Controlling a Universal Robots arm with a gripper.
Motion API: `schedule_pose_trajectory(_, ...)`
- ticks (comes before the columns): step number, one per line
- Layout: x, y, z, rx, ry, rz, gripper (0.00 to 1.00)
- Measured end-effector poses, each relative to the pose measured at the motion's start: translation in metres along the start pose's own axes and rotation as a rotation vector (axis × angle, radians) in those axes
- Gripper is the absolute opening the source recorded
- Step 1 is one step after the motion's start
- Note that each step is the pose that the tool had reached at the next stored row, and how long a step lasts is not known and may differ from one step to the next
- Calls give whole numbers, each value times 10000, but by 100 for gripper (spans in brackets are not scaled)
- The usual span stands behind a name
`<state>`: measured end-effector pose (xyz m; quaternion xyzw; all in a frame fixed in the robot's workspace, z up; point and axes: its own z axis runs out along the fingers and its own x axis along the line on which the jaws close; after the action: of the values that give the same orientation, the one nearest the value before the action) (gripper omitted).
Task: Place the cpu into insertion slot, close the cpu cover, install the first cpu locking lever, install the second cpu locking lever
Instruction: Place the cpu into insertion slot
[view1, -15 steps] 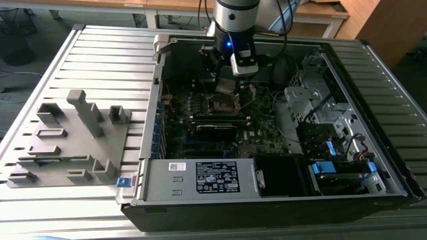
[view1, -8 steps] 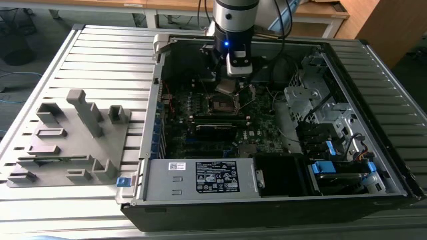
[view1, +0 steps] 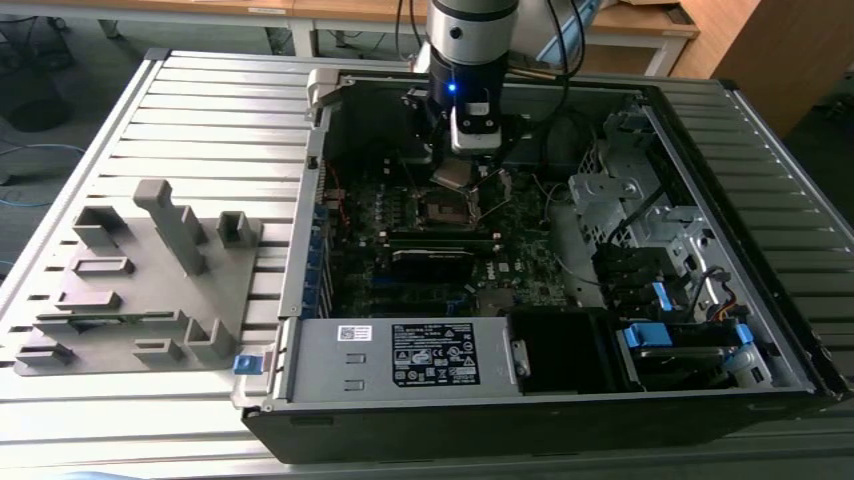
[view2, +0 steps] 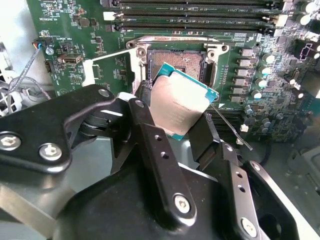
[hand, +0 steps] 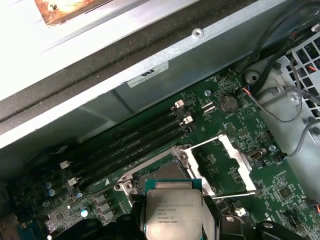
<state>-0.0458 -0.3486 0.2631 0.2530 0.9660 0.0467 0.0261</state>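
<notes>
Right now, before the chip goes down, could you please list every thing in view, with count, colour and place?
table: one, grey slatted metal, under everything
fixture plate: one, grey, on the table, exterior view's left
computer case: one, black, open, on the table
power supply: one, grey, inside the case
circuit board: one, dark green, on the case floor
insertion slot: one, dark, silvery rim, empty, on the board
memory slots: several, black, beside the insertion slot
cpu cover: one, silvery, swung open beside the slot
cpu: one, grey-silver, tilted over the slot
hand: one, black, shut on the cpu
arm: one, silver-grey, above the case
</notes>
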Motion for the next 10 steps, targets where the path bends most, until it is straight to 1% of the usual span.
schedule_pose_trajectory(2, 0, 0, 1, 2, -9, 73, 54)
schedule_pose_trajectory(3, 0, 0, 2, 3, -19, 176, 54)
schedule_pose_trajectory(7, 0, 0, 3, 22, -82, 790, 54)
schedule_pose_trajectory(10, 0, 0, 3, 21, -84, 801, 54)
